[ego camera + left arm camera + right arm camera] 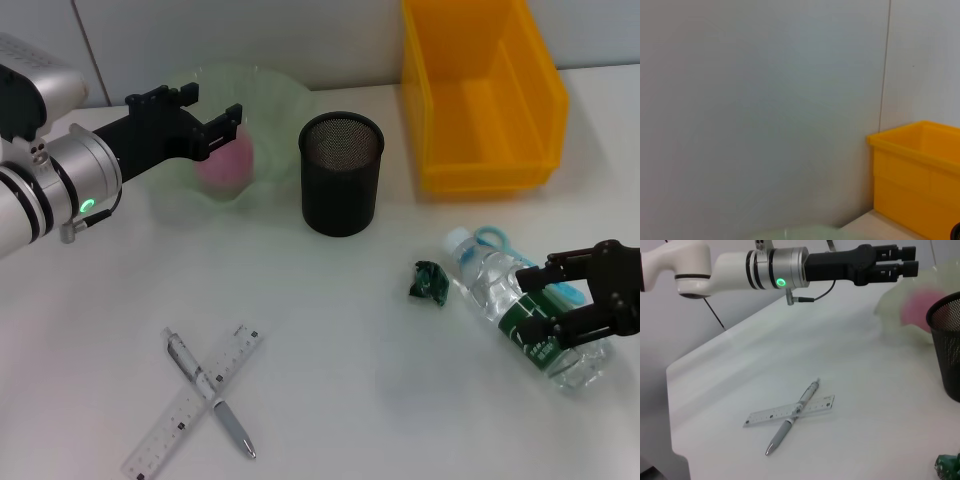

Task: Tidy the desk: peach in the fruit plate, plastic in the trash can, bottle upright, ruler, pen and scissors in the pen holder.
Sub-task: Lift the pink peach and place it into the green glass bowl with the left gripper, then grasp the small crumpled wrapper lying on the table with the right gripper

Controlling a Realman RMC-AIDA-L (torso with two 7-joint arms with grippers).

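On the white table [330, 330] you see a black mesh pen holder [341, 172] standing upright near the middle, and behind it to the right a yellow plastic bin [480, 95] against the wall. Nothing stands between the pen holder and the pen [208, 392], which lies crossed over the pale ruler [192, 402] in the front left part of the table. A small crumpled green piece of plastic [429, 282] lies just beside the neck of the bottle [520, 320].

The fruit plate [225, 125] is translucent pale green with a wavy edge, and the pink peach [227, 160] already rests in it. The bottle is clear plastic with a green label and a white cap, and it lies on its side at the right. The scissors are partly visible behind the bottle.

Your left end effector [207, 120] hangs above the fruit plate with the black fingers apart and nothing between them. Your right end effector [560, 300] is over the body of the lying bottle, its dark fingers spread at both sides of the label; you cannot tell if they press it.
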